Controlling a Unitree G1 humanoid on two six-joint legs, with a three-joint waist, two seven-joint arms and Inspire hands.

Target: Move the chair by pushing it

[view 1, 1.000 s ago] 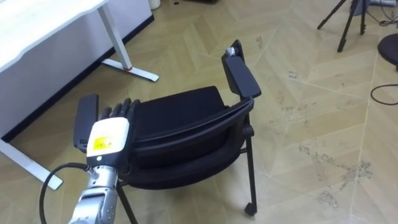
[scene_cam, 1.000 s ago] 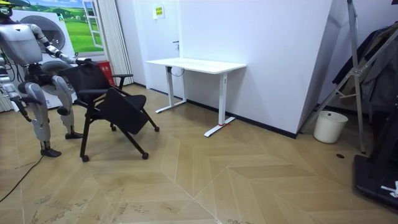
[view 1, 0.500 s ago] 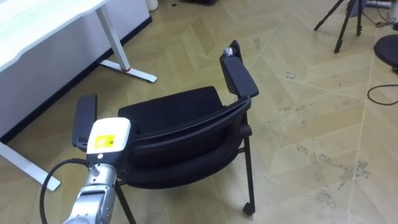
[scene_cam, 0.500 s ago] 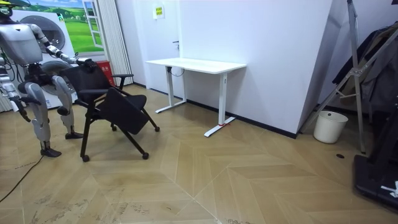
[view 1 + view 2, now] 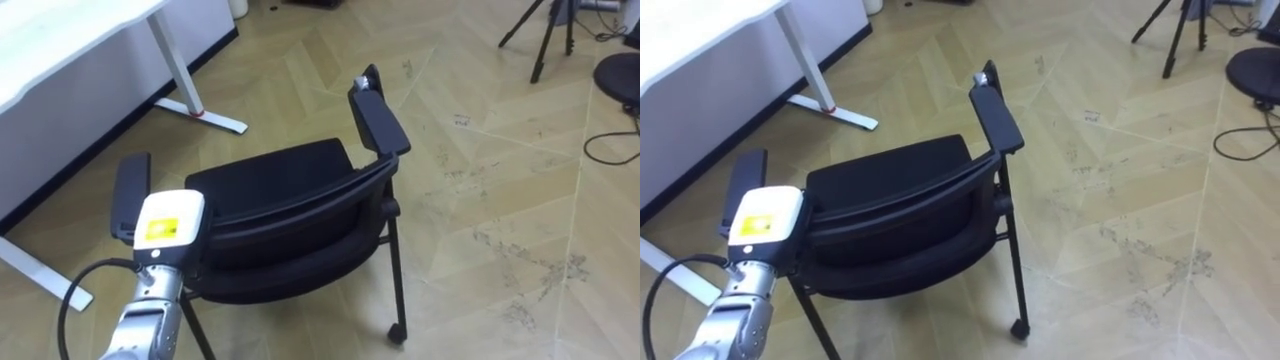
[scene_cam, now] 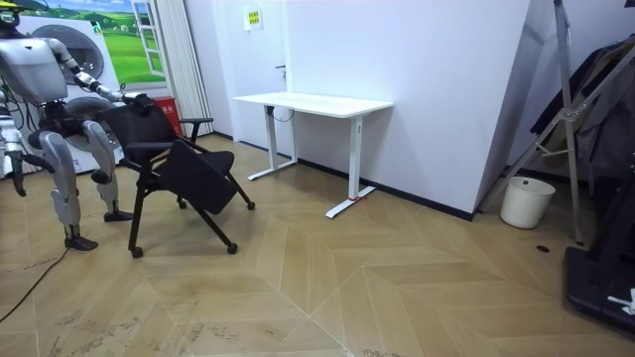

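A black chair [image 5: 270, 175] with armrests and small wheels stands on the wood floor right in front of me, its backrest [image 5: 300, 215] nearest to me. My left hand [image 5: 168, 225] sits on the top left of the backrest, beside the left armrest [image 5: 130, 190], with its fingers curled over the edge. In the room view I stand at the far left behind the chair [image 6: 189, 174], left arm reaching to its back. My right hand [image 6: 18, 183] hangs low at my side, away from the chair.
A white desk [image 5: 60, 40] stands to my left, its foot [image 5: 215, 118] just beyond the chair. A tripod [image 5: 545, 30], a dark round base [image 5: 615, 75] and a cable [image 5: 610, 145] lie far right. Bare floor stretches ahead of the chair toward a white bin [image 6: 524, 201].
My left hand's fingers, stretched over the backrest a second ago, have curled down over its top edge. My right arm has swung back a little. The chair stays put.
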